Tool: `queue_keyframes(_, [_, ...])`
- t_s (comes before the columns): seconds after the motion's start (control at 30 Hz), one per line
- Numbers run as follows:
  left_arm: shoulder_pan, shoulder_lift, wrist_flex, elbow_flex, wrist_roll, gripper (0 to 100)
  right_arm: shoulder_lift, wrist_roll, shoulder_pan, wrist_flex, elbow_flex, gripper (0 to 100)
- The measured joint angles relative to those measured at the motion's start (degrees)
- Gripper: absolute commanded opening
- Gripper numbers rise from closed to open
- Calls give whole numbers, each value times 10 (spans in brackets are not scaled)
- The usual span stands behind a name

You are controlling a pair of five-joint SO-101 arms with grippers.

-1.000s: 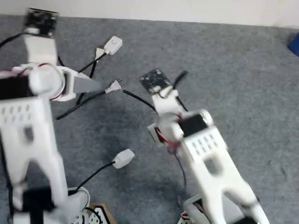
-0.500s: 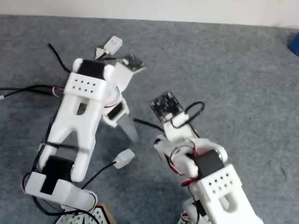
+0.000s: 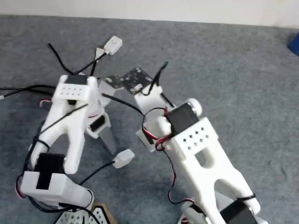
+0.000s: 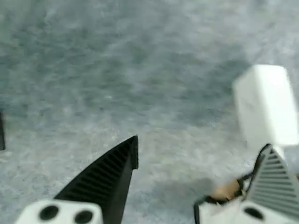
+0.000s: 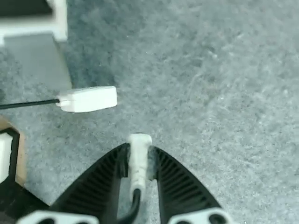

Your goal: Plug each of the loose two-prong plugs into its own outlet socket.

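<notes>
A white two-prong plug [image 5: 139, 156] on a black cable sits between the fingers of my right gripper [image 5: 138, 148], which is shut on it well above the carpet. A white outlet socket [image 5: 88, 99] on its own black cable lies a short way ahead of that plug; the same socket [image 3: 123, 158] lies between the two arms in the high view. My left gripper [image 4: 202, 145] is open, tips down over the carpet, with the socket [image 4: 266, 107] beside its grey finger [image 3: 107, 139]. A second white socket [image 3: 112, 45] lies at the back, a small plug [image 3: 100, 52] against it.
Grey carpet [image 3: 243, 74] covers the table, with free room to the right. Black cables [image 3: 58, 58] trail across the back left. The arm bases [image 3: 56, 186] and a board corner [image 3: 100, 212] stand at the front edge. A blue object [image 3: 295, 44] sits at the right edge.
The left arm swung in from the far left to the middle and now points down beside the near socket. The right arm pulled back, then came forward and left.
</notes>
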Motion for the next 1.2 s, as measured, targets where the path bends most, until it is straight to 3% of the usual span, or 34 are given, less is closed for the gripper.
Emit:
queue_keyframes(0.3, [-140,53,-72,-23,-43,380,-4,-1,-47,-48,96,6])
queue_keyframes(0.47, [-178,113,-9,-158,-43,380,-7,-1,-55,-76,135,6])
queue_keyframes(0.63, [-152,142,91,-311,-43,380,-8,-18,25,-89,143,6])
queue_keyframes(0.73, [-107,142,119,-326,-18,378,-3,-12,109,-84,147,6])
queue_keyframes(0.83, [-51,142,120,-298,-1,376,33,-3,142,-75,147,6])
queue_keyframes(1.0, [12,128,110,-200,13,376,48,-2,121,-76,147,6])
queue_keyframes(1.2, [-47,63,69,-130,17,376,48,-2,8,-77,147,6])
